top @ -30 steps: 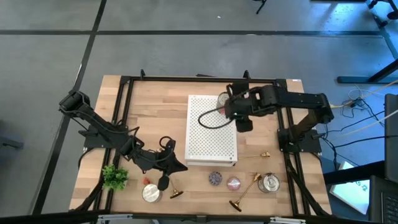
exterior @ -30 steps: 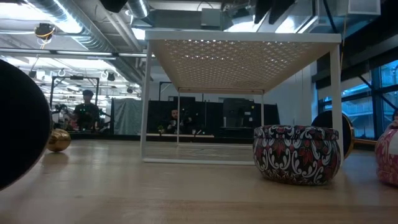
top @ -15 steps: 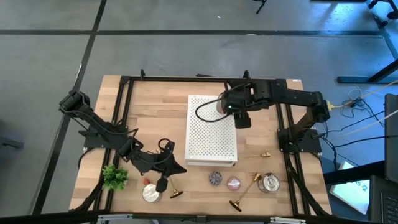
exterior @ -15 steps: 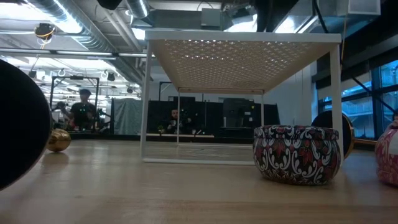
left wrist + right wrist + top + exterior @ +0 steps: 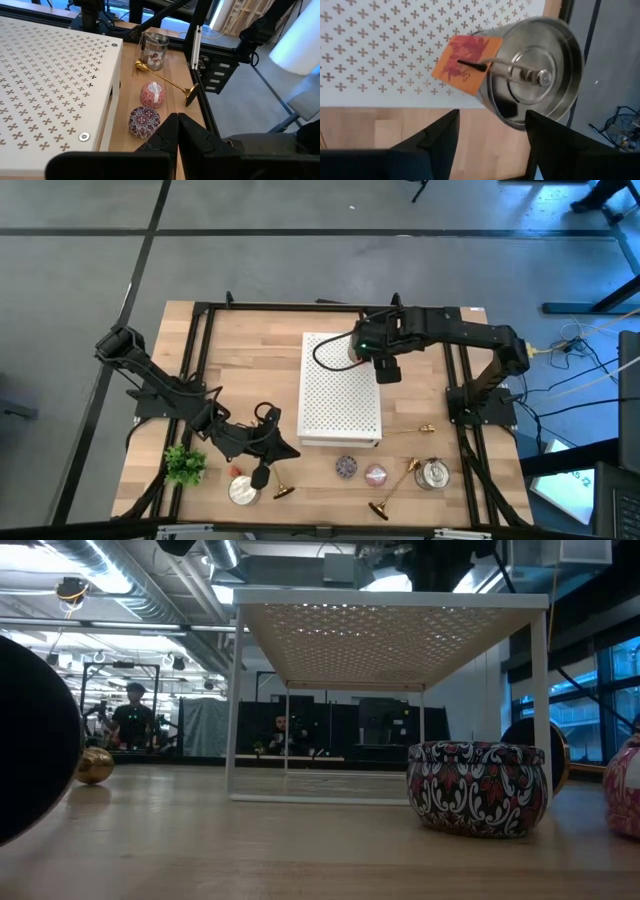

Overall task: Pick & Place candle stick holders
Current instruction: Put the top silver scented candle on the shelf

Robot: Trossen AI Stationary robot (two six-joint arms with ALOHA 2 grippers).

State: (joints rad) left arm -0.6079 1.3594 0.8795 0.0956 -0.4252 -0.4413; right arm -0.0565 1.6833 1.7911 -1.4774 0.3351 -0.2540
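Brass items: three candle stick holders lay on the wooden bench (image 5: pixel 250 360) along the lower part of the high view, one (image 5: pixel 283 491) left of centre, a long one (image 5: pixel 394 490) at lower right, a small one (image 5: pixel 425 428) above it.
Right gripper: the right gripper (image 5: pixel 358 350) sat at upper centre over the far edge of the white perforated shelf (image 5: pixel 335 400), fingers part open, short of a silver tin (image 5: pixel 535 75) bearing an orange tag (image 5: pixel 465 64); well apart from every holder.
Left gripper: the left gripper (image 5: pixel 262 475) was closed and empty at lower left, just beside the nearest holder.
Nearby: patterned tins (image 5: pixel 346 467) and a small green plant (image 5: pixel 184 464) stood along the bottom.
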